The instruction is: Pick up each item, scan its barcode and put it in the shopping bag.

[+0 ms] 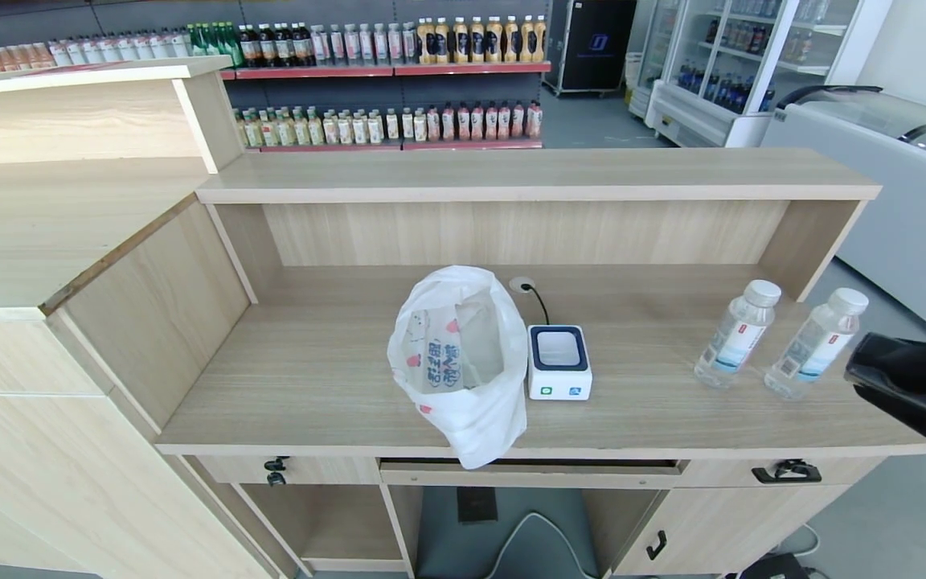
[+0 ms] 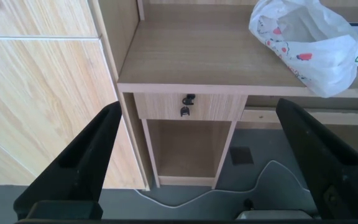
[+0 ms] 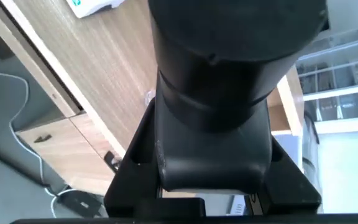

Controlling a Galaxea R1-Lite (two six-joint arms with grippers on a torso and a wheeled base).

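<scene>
Two clear water bottles with white caps, one (image 1: pixel 735 334) and the other (image 1: pixel 815 344), stand side by side at the right of the wooden counter (image 1: pixel 310 378). A white printed shopping bag (image 1: pixel 457 362) stands open mid-counter, its bottom hanging over the front edge. Just right of the bag sits the white barcode scanner (image 1: pixel 559 363). My right gripper (image 1: pixel 905 382) hovers at the counter's right end, close beside the nearer bottle. My left gripper (image 2: pixel 194 174) is open and empty, held low in front of the counter's left drawer (image 2: pixel 188 106); the bag (image 2: pixel 306 40) lies up and to its side.
A raised shelf (image 1: pixel 535 173) runs along the counter's back, and a tall wooden cabinet (image 1: pixel 45 241) walls in the left. The scanner's cable (image 1: pixel 539 301) leads to a hole behind it. Drawers with keys sit below the front edge. Drink shelves and fridges stand beyond.
</scene>
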